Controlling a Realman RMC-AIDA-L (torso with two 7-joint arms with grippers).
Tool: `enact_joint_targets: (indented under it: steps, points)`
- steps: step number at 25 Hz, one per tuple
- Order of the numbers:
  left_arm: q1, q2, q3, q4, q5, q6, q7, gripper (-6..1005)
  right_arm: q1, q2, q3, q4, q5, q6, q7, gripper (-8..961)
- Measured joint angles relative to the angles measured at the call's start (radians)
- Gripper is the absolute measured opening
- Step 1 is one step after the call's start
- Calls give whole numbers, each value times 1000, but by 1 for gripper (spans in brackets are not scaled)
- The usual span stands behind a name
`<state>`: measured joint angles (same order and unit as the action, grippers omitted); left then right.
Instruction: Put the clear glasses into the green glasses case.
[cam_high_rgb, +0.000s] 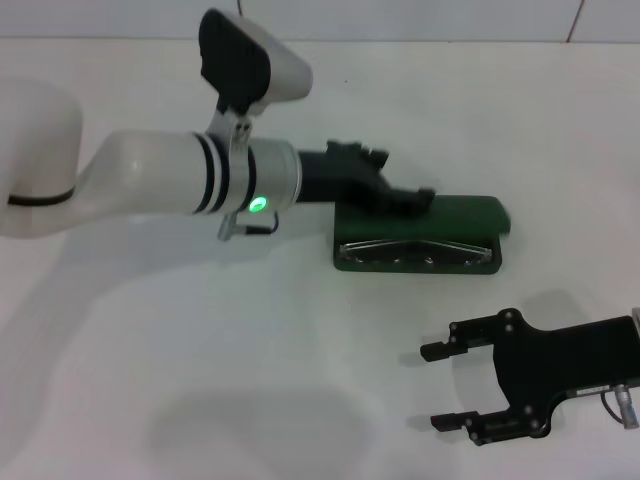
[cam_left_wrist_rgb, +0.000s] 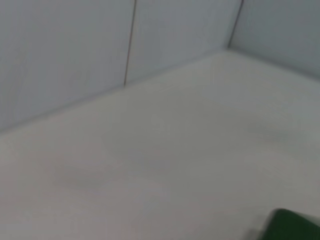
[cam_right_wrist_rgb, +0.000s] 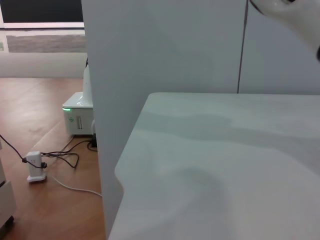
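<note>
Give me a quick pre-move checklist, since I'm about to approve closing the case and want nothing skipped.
1. Clear glasses inside the green glasses case: ok, they lie in the open tray.
2. Lid open: only partly, it tilts over the back of the tray.
3. Left gripper at the lid: ok, it sits over the lid's left part.
4. Left gripper contact with lid: cannot tell.
5. Right gripper out of the way: ok, open and apart from the case, nearer the robot.
6. Glasses arms folded flat: cannot tell.
</note>
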<state>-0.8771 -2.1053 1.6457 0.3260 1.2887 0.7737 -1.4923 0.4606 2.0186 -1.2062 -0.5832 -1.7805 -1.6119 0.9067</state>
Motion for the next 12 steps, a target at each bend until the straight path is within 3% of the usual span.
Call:
enact_joint_targets:
  steps: [12]
  points:
    - [126, 8, 5, 139, -28, 65, 28, 893, 3, 0, 10, -9, 15, -6, 4, 636]
